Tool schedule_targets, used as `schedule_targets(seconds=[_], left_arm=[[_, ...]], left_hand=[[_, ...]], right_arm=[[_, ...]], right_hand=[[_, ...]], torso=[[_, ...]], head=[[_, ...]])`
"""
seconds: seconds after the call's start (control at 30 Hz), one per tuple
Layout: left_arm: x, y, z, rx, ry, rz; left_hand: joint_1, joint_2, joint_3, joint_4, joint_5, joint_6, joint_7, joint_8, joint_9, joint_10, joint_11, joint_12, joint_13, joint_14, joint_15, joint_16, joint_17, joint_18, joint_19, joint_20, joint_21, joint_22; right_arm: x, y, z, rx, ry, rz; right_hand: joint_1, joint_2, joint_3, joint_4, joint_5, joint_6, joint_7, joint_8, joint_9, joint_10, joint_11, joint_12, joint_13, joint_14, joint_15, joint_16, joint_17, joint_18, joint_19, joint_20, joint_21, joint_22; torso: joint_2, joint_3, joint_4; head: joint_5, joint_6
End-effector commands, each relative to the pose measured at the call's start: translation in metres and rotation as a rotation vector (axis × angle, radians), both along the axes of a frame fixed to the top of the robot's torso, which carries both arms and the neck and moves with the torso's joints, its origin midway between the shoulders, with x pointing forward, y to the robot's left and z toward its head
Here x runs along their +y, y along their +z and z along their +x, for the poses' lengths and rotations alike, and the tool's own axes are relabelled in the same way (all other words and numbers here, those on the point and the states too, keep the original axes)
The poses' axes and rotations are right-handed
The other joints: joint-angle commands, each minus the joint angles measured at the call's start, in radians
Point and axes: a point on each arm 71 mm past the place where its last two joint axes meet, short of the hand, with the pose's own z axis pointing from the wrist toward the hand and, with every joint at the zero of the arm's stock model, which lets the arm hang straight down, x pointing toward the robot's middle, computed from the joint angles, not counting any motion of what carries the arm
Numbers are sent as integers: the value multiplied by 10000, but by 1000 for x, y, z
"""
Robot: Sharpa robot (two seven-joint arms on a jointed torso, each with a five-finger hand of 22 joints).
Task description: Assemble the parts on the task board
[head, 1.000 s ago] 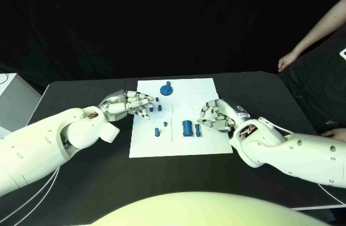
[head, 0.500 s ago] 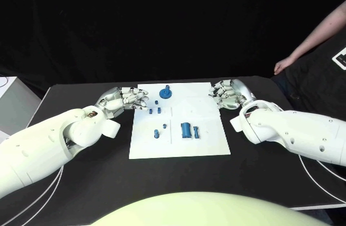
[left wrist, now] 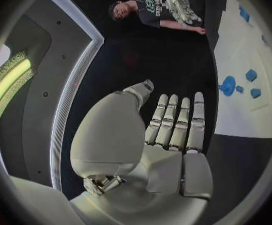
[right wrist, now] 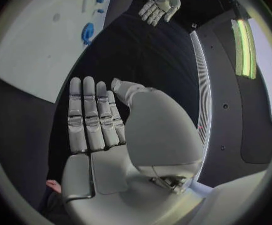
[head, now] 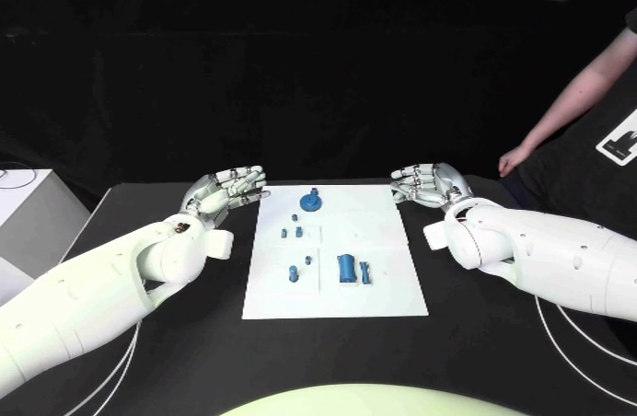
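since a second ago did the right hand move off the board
Yes. The right hand has left the task board; it is now open beside the board's far right corner, holding nothing.

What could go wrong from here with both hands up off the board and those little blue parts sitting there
The small blue parts lie loose and close together on the task board, so a reaching left hand or right hand could knock neighbours aside. The flat gear at the far edge looks hard to topple. A person's hand hangs near the right hand, so a wide swing may hit it.

Glossy white arms, silver hands (head: 225,191)
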Motion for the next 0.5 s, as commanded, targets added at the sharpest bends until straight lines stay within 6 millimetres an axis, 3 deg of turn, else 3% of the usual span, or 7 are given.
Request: schedule_targets(seconds=[0.03, 0.07, 0.1, 0.27, 0.3, 0.33, 0.5], left_arm=[[0, 1, -1, 7, -83, 7], [-1, 1, -1, -2, -62, 19], [-2, 2, -1, -12, -39, 33], [-10, 7, 0, -108, 195, 176], [-13, 9, -1, -138, 268, 225], [-17, 12, -1, -184, 387, 306], [-34, 23, -4, -381, 909, 712]], left_hand=[[-4241, 1444, -4155, -1682, -879, -7735, -1626, -2047, -2096, -8406, -1441, -617, -614, -6763, -1847, -597, -3615, -1612, -7792, -2896, -636, -805], [-4724, 1444, -4155, -1682, -879, -7735, -1626, -2047, -2096, -8406, -1441, -617, -614, -6763, -1847, -597, -3615, -1612, -7792, -2896, -636, -805], [-5056, 1444, -4155, -1682, -879, -7735, -1626, -2047, -2096, -8406, -1441, -617, -614, -6763, -1847, -597, -3615, -1612, -7792, -2896, -636, -805], [-6612, 1444, -4155, -1682, -879, -7735, -1626, -2047, -2096, -8406, -1441, -617, -614, -6763, -1847, -597, -3615, -1612, -7792, -2896, -636, -805], [-6989, 1444, -4155, -1682, -879, -7735, -1626, -2047, -2096, -8406, -1441, -617, -614, -6763, -1847, -597, -3615, -1612, -7792, -2896, -636, -805], [-14023, 1444, -4155, -1682, -879, -7735, -1626, -2047, -2096, -8406, -1441, -617, -614, -6763, -1847, -597, -3615, -1612, -7792, -2896, -636, -805], [-14023, 1444, -4155, -1682, -879, -7735, -1626, -2047, -2096, -8406, -1441, -617, -614, -6763, -1847, -597, -3615, -1612, -7792, -2896, -636, -805]], right_arm=[[1, 0, -1, -8, 3, -43], [2, 1, -1, -28, -12, 22], [3, 2, -2, -50, -29, 94], [16, 9, -9, -256, -207, 798], [19, 12, -11, -313, -265, 1010], [25, 16, -15, -399, -363, 1350], [45, 32, -30, -648, -750, 2540]], right_hand=[[-4228, 1774, -5569, -1271, -554, -8502, -1862, -2761, -3574, -3237, -1287, -2029, -2112, -3282, -916, -1835, -6232, -1705, -10020, -1990, -613, -5717], [-4744, 1774, -5569, -1271, -554, -8502, -1862, -2761, -3574, -3607, -1287, -2029, -2112, -3672, -916, -1835, -6232, -1705, -10020, -1990, -613, -5717], [-5068, 1774, -5569, -1271, -554, -8502, -1862, -2761, -3574, -10727, -1287, -2029, -2112, -10793, -916, -1835, -6232, -1705, -10020, -1990, -613, -5717], [-6593, 1774, -5569, -1271, -554, -8502, -1862, -2761, -3574, -10727, -1287, -2029, -2112, -10793, -916, -1835, -6232, -1705, -10020, -1990, -613, -5717], [-13957, 1774, -5569, -1271, -554, -8502, -1862, -2761, -3574, -10727, -1287, -2029, -2112, -10793, -916, -1835, -6232, -1705, -10020, -1990, -613, -5717], [-13957, 1774, -5569, -1271, -554, -8502, -1862, -2761, -3574, -10727, -1287, -2029, -2112, -10793, -916, -1835, -6232, -1705, -10020, -1990, -613, -5717], [-13957, 1774, -5569, -1271, -554, -8502, -1862, -2761, -3574, -10727, -1287, -2029, -2112, -10793, -916, -1835, -6232, -1705, -10020, -1990, -613, -5717]], torso=[[6, -1, -2], [7, 1, -1], [9, 3, -1], [24, 28, 4], [28, 36, 6], [36, 48, 9], [67, 101, 20]], head=[[-7, -5], [-7, 22], [-8, 52], [-12, 351], [-13, 444], [-15, 596], [-23, 1228]])
